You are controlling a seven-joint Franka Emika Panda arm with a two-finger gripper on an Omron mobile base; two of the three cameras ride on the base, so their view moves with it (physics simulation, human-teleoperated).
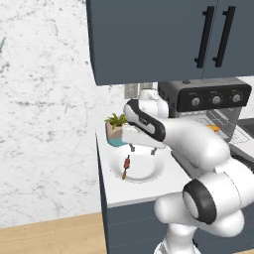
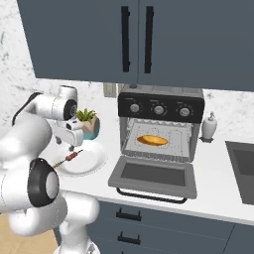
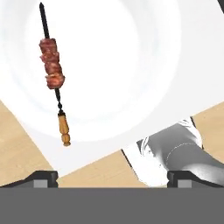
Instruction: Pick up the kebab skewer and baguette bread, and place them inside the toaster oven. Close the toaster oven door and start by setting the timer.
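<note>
The kebab skewer (image 3: pixel 51 63) lies on a white plate (image 3: pixel 118 65), dark red meat chunks near its middle and a wooden handle at one end. It is also seen on the plate (image 1: pixel 146 168) as the skewer (image 1: pixel 126 166) (image 2: pixel 69 158). My gripper (image 1: pixel 143 150) (image 2: pixel 66 144) (image 3: pixel 112 179) hangs open above the plate, pointing down, nothing between its fingers; the skewer lies off to one side of it. The baguette bread (image 2: pixel 153 140) (image 1: pixel 213 128) rests on the wire rack inside the toaster oven (image 2: pixel 161 106) (image 1: pixel 211 96). The toaster oven door (image 2: pixel 154 176) is folded down, open.
A potted plant (image 1: pixel 116 129) (image 2: pixel 88 121) stands just behind the plate. A soap dispenser (image 2: pixel 209 126) and a sink (image 2: pixel 243 168) lie right of the oven. Dark cabinets (image 2: pixel 134 39) hang overhead. The counter's left edge runs close to the plate.
</note>
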